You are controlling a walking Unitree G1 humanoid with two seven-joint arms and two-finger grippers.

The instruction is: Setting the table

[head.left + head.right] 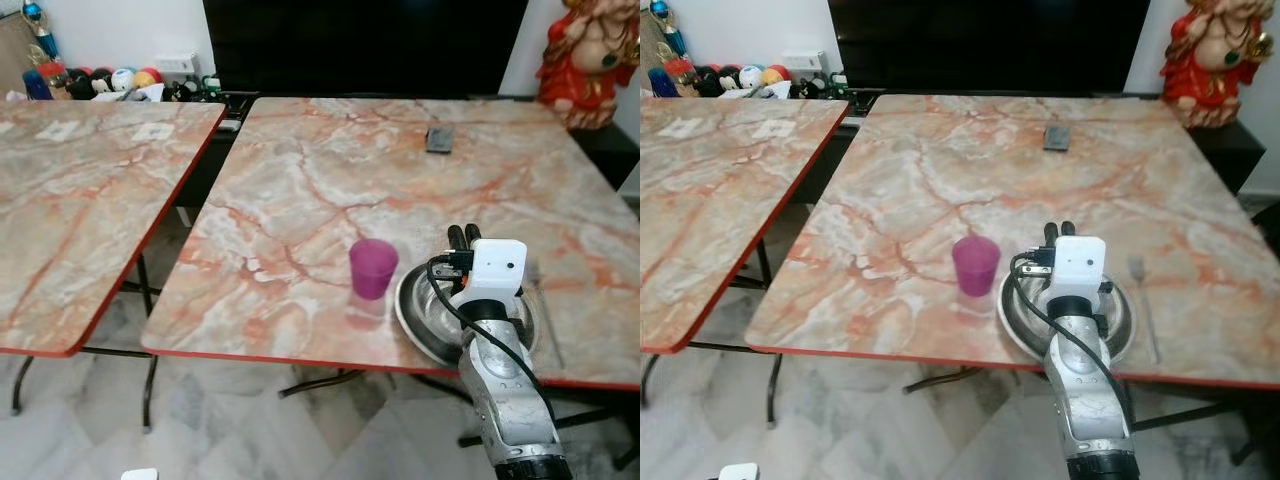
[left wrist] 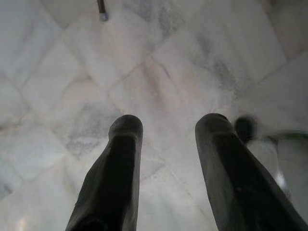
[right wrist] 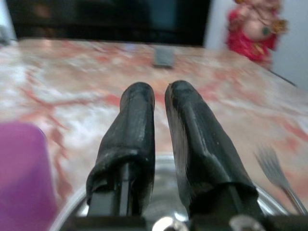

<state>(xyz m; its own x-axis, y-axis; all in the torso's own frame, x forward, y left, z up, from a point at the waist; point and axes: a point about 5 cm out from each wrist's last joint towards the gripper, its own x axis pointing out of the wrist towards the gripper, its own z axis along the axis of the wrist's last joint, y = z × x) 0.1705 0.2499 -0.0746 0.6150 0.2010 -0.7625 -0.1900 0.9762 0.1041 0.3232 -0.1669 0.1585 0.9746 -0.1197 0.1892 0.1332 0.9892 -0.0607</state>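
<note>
Setting looks partly done, we judge. Nearest us, steel plate at worktop front edge, nothing visible in it; right gripper over it, fingers nearly closed, holding nothing. Fork just right of plate, purple cup just left, contents unclear. Farther back, small dark object. Left gripper hangs open above floor. Possibly spoon, knife left.

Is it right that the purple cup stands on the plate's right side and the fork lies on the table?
Not quite. The purple cup stands on the left side of the metal plate, not the right, as the right eye view shows. The fork does lie on the table, on the plate's right side. The right end effector hovers over the plate.
</note>
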